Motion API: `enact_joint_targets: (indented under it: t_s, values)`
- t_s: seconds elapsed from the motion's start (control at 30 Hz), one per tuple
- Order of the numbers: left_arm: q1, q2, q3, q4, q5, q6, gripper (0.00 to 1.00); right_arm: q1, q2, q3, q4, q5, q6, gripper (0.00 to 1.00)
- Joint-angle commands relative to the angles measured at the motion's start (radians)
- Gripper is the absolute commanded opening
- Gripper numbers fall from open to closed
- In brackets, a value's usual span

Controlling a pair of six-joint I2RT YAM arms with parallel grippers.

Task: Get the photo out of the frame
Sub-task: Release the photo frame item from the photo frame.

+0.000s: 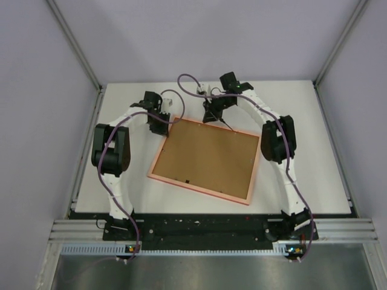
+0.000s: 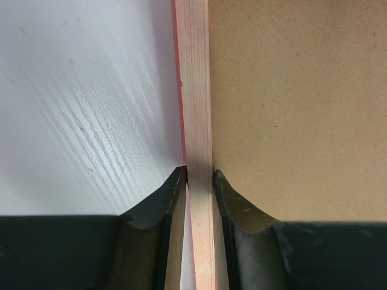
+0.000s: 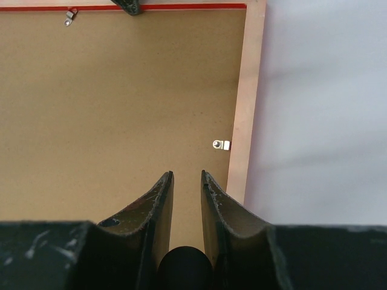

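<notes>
The frame [image 1: 202, 189] lies face down on the white table, its pale pinkish rim around a brown backing board [image 1: 205, 154]. The photo is hidden under that board. My left gripper [image 1: 160, 124] is at the frame's far left corner. In the left wrist view it [image 2: 199, 175] is shut on the frame's rim [image 2: 195, 90]. My right gripper [image 1: 213, 115] hovers over the far edge. Its jaws [image 3: 187, 175] stand narrowly apart above the board [image 3: 121, 103], clamped on a black round tool [image 3: 183, 266] deep between them. A thin black tip [image 1: 227, 124] reaches down to the rim.
Two small metal tabs [image 3: 221, 144] [image 3: 71, 18] sit on the board next to the rim [image 3: 247, 90]. A tip of the left gripper's finger [image 3: 128, 6] shows at the left rim. Purple cables loop over both arms. Grey walls enclose the table [image 1: 314, 181] on three sides.
</notes>
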Motion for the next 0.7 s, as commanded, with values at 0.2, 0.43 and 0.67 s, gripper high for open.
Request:
enact_joint_targets:
  t_s: [0.2, 0.43, 0.67]
  values:
    - [-0.003, -0.058, -0.017, -0.018, 0.041, -0.024, 0.03, 0.005, 0.046, 0.060, -0.003, -0.070, -0.047, 0.00]
    - [-0.003, -0.058, -0.020, -0.016, 0.041, -0.024, 0.03, 0.005, 0.045, 0.064, -0.004, -0.061, -0.053, 0.00]
    - [-0.003, -0.058, -0.022, -0.016, 0.041, -0.024, 0.03, 0.004, 0.039, 0.063, -0.006, -0.047, -0.066, 0.00]
